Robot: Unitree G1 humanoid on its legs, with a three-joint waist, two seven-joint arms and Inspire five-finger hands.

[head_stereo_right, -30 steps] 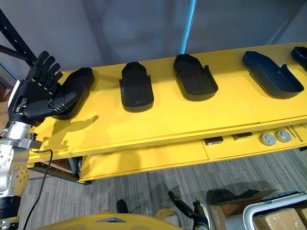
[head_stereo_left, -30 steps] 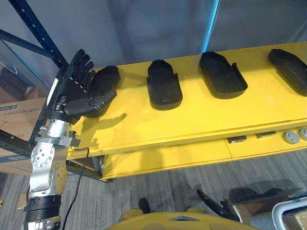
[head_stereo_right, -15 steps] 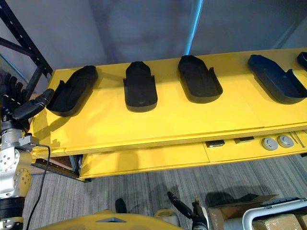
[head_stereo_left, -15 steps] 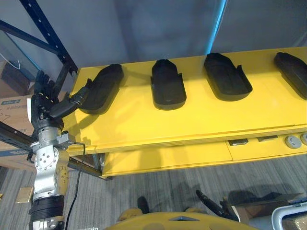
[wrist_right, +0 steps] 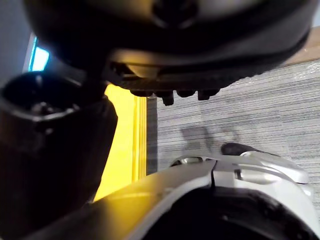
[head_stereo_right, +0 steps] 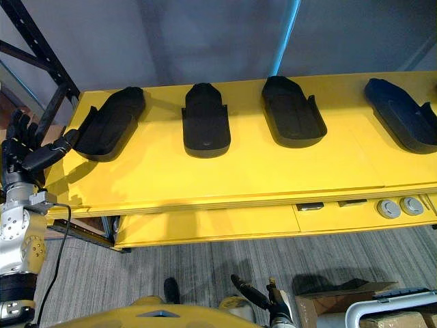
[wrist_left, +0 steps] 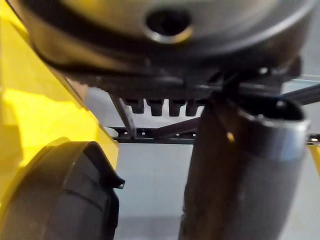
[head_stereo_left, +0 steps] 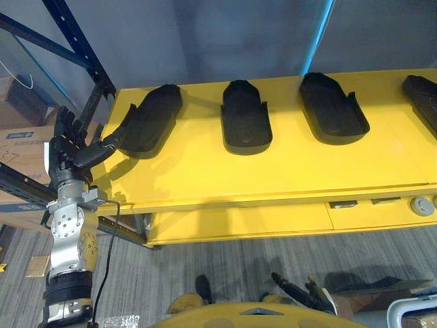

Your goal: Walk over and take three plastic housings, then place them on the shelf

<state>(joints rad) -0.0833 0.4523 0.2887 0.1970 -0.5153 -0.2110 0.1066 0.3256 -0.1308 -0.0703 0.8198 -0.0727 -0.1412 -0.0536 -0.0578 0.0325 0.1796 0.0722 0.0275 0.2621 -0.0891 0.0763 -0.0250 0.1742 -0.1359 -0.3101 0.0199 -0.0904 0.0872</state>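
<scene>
Black left robot hand (head_stereo_left: 68, 147) | raised, fingers spread straight, empty | thumb toward leftmost plastic housing (head_stereo_left: 151, 117)

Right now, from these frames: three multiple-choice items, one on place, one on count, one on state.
1. Left hand is where? A) over the middle housing B) off the yellow table's left end, by the leftmost housing C) under the table
2. Housings in the right eye view? A) two B) four C) six
3. Left hand state? A) open, empty B) shut on a housing C) shut, empty
B: it stands beside the table's left corner. B: leftmost, second housing, third housing, fourth housing. A: fingers straight, holding nothing.
</scene>
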